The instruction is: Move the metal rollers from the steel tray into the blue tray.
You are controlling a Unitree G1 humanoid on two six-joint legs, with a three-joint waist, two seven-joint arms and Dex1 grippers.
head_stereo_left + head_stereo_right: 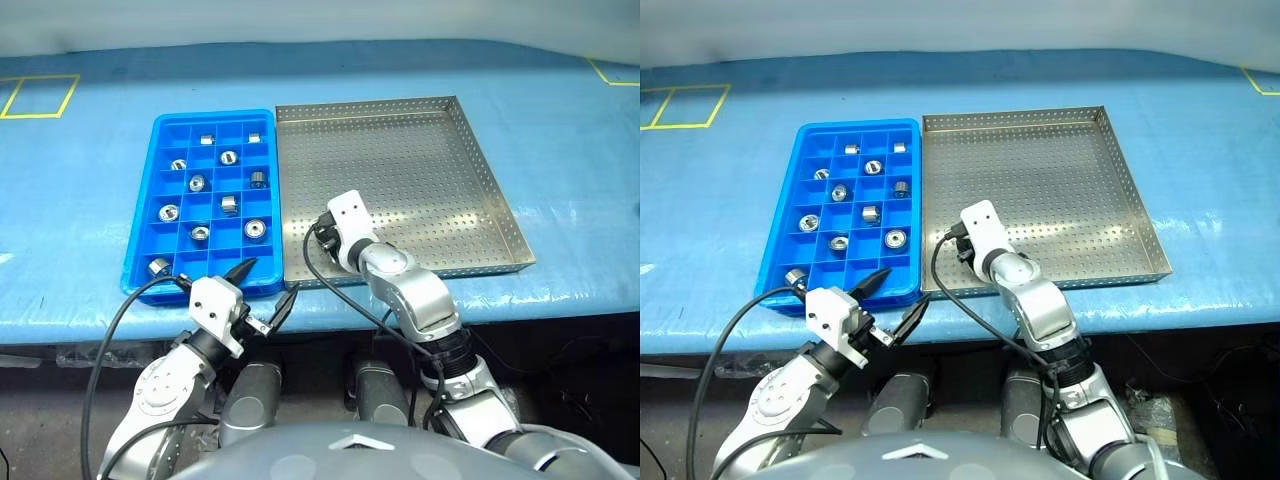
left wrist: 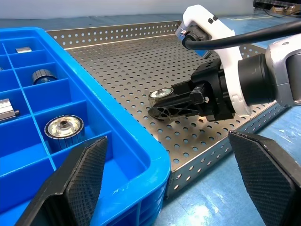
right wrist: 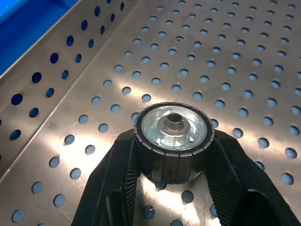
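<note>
The steel tray lies on the blue table with the blue tray against its left side. Several metal rollers sit in the blue tray's compartments. My right gripper is low over the steel tray's front left corner, shut on one ribbed roller that stands upright between its black fingers. My left gripper hangs open and holds nothing, just in front of the blue tray's front right corner, off the table edge.
Yellow tape marks lie on the blue table cover at the far left and far right. A black cable loops from the right wrist over the table's front edge.
</note>
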